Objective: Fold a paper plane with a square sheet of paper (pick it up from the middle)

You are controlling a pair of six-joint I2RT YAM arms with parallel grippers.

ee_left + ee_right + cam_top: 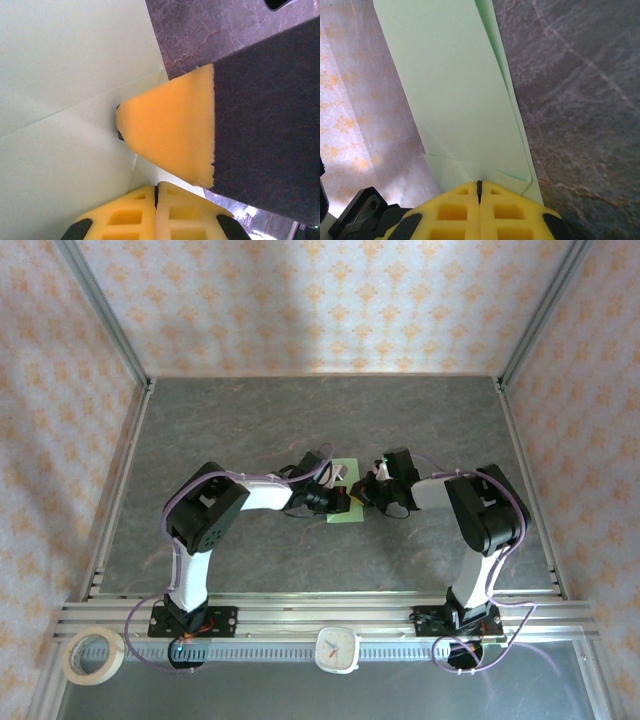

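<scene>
Left fingers and right fingers meet at the paper.

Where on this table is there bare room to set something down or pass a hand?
Free: the far half of the grey marbled tabletop, between the pale green folded paper and the patterned back wall; also left of the left arm and right of the right arm. Crowded: the centre, where the left gripper and right gripper meet at the paper.

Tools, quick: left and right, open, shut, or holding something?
Left tool: shut, pressing on the green paper with its tips.
Right tool: shut on the green paper's edge.
</scene>
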